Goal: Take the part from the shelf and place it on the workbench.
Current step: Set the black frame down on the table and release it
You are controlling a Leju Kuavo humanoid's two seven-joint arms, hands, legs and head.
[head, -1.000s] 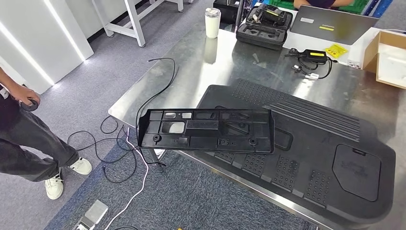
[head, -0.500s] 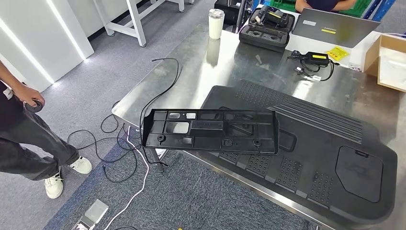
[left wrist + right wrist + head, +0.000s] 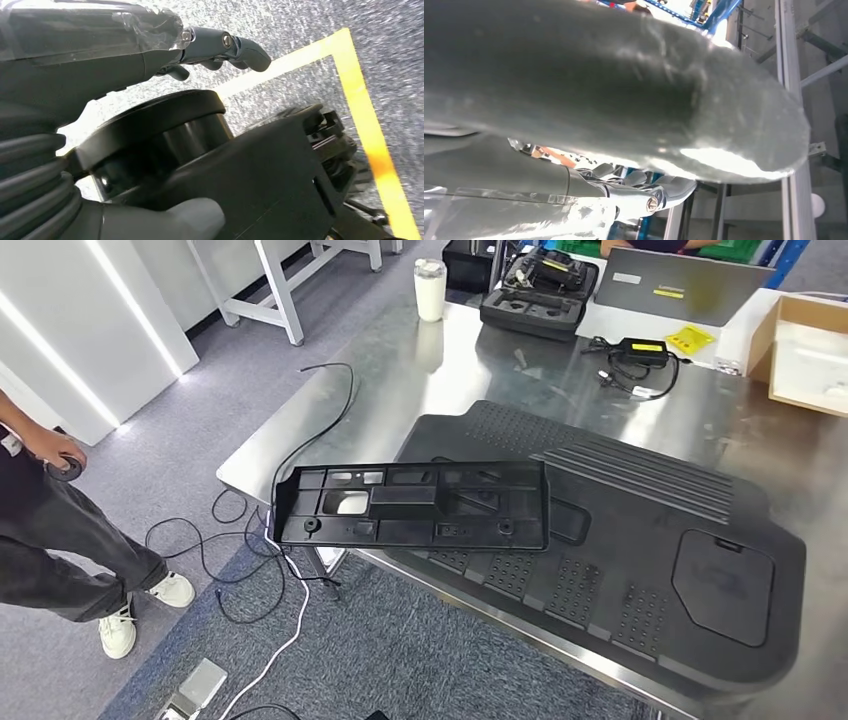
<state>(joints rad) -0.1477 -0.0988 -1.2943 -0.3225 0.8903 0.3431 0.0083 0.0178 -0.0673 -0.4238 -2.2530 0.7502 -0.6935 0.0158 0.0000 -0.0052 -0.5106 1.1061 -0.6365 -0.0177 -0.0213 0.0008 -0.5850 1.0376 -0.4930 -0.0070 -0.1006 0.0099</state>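
Black moulded plastic, ribbed and pierced with cut-outs, the long rectangular part (image 3: 412, 505) hangs over the near edge of the stainless-steel workbench (image 3: 470, 370), partly above a dotted, ridged black floor mat (image 3: 640, 510); the left hand (image 3: 225, 47) hangs over grey carpet, fingers curled on nothing; the right hand (image 3: 644, 192) shows loosely bent fingers, its grip impossible to judge; the part already lies released, with no hand on it.
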